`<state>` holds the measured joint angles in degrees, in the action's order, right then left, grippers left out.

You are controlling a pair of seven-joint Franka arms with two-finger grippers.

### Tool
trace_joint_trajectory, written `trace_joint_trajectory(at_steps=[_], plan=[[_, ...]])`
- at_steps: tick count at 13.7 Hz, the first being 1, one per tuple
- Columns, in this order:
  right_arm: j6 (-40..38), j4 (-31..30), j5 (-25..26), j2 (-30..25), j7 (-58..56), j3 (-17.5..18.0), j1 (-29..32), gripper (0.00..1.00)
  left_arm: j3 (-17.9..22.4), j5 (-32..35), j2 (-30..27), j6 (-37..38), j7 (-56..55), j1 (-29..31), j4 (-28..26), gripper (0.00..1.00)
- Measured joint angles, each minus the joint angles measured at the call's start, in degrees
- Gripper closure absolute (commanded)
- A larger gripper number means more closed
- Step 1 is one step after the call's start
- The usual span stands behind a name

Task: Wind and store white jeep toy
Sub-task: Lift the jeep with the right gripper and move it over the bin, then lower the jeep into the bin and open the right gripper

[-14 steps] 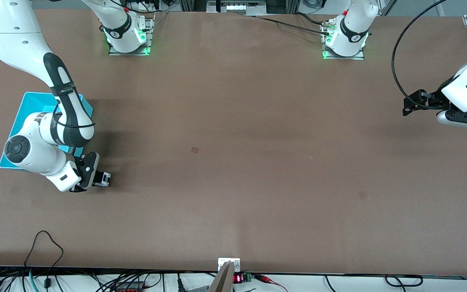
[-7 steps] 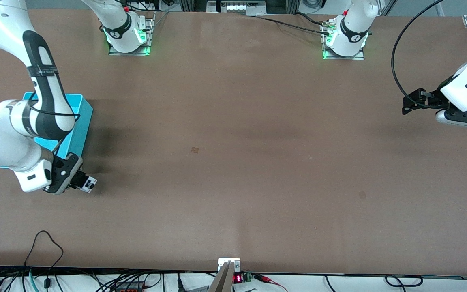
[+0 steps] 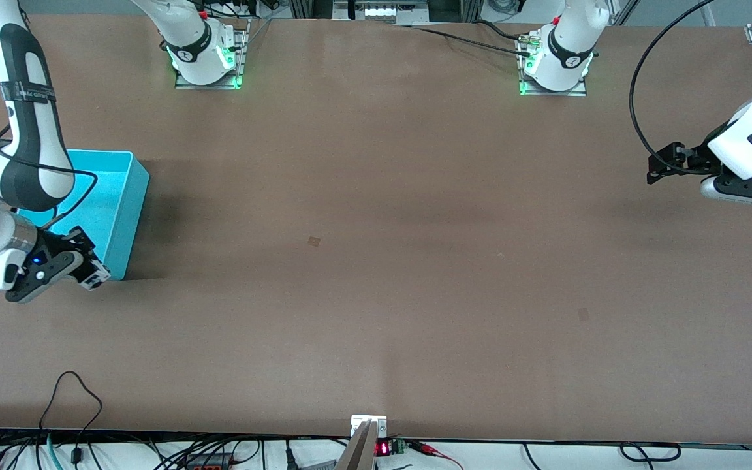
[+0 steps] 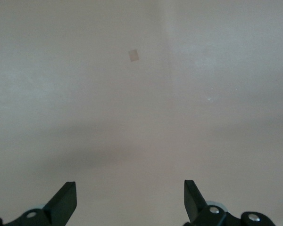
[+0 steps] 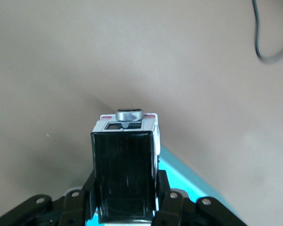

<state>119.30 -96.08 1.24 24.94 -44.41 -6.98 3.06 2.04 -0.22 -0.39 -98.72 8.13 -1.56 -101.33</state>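
A: Bin status?
B: Turquoise bin at the right arm's end of the tabletop. Visible part of the floor bare; rest hidden under the right arm.

A: Right claw?
B: Right claw clenched on the white jeep toy. Up in the air, over the bin's corner nearest the front camera, roughly above the rim. In the right wrist view, jeep clamped by its sides between the fingers, black roof facing the camera, silver spare wheel at the end pointing away. Strip of turquoise rim directly beneath.

A: Left claw?
B: Left claw parked over the left arm's end of the tabletop, waiting. Released: wide gap between the fingers in the left wrist view, nothing held, only bare tabletop under it.

A: Anything in the way?
B: Small dark square patch mid-tabletop, well apart from the bin. Loose black cable on the tabletop edge nearest the front camera, also well apart from the bin.
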Motion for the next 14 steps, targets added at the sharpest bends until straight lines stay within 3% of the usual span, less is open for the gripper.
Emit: trace_joint_trajectory(at_steps=[4, 8, 11, 14], plan=[[-1.72, -3.79, 0.14, -1.01, 14.71, -3.15, 0.13, 1.0, 0.0, 0.06, 0.0, 0.05, -0.01, 0.0, 0.0, 0.0], [-2.16, -10.91, 0.14, -4.89, 29.57, -3.29, -0.02, 1.0, 0.0, 0.06, 0.0, 0.13, -0.02, 0.0, 0.0, 0.0], [-1.21, -16.86, 0.17, -7.87, 33.41, -4.24, 0.07, 1.0, 0.0, 0.06, 0.0, 0.4, -0.02, 0.0, 0.0, 0.0], [5.61, -22.87, 0.84, -9.61, 33.51, -7.28, 0.33, 1.0, 0.0, 1.09, 0.0, 0.4, -0.02, 0.0, 0.0, 0.0]])
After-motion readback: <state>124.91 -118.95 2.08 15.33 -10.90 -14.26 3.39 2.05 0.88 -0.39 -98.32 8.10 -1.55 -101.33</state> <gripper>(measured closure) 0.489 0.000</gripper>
